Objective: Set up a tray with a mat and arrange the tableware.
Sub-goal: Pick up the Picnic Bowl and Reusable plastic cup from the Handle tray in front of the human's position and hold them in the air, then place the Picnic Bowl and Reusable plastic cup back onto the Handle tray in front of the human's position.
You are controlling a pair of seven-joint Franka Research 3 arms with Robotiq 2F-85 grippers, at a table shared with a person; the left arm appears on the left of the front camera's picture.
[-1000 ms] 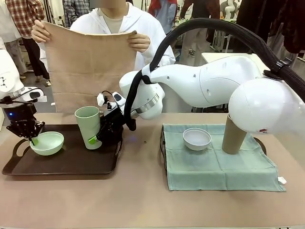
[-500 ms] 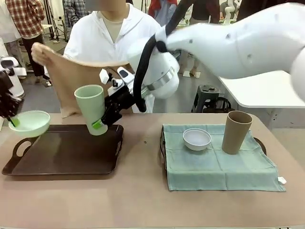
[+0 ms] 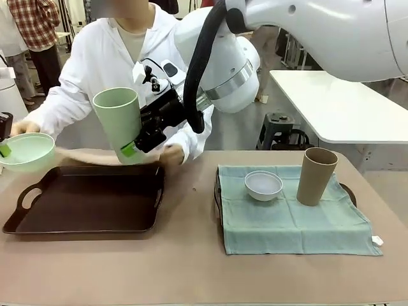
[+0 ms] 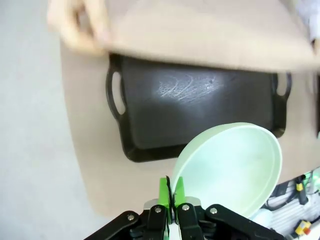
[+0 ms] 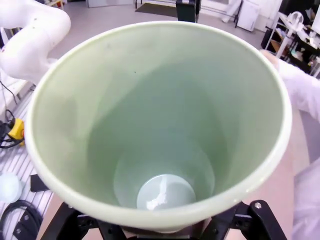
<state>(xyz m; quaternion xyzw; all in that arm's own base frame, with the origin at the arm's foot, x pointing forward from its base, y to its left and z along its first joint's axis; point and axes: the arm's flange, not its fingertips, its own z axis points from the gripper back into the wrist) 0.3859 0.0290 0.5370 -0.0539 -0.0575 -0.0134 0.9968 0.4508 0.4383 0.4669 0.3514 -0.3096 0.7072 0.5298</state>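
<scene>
While the dark brown plastic tray (image 3: 83,207) sits bare at 9 o'clock on the table, both green pieces are held clear above it. Tall pale green cup (image 3: 120,124): rigid plastic by the look, light, smooth wall so probably slick; the right gripper (image 3: 137,148) has it clamped low on the side wall, jaws wide around it, cup tilted slightly. In the right wrist view the cup (image 5: 160,125) is empty. Low wall grip looks right; a grip near the rim would likely tip it.

Shallow pale green bowl (image 3: 27,152): the left gripper (image 4: 171,192) is pinched fully shut on its rim, bowl cantilevered off the pads, up at 9 o'clock past the tray's edge. Light and stiff, but a rim pinch could let it swivel.

Tan fabric mat (image 4: 200,35): soft, limp, needs two-corner handling. Person's hands (image 3: 171,155) are lowering it over the tray's far edge, 12 o'clock side.

At 3 o'clock, a second tray's handle (image 3: 349,191) pokes out from under the teal cloth mat (image 3: 287,220), which carries a small white bowl (image 3: 263,185) and a tall brown cup (image 3: 316,176), upright, near each other, not touching.

Count: two trays, two mats, two bowls, two cups.
</scene>
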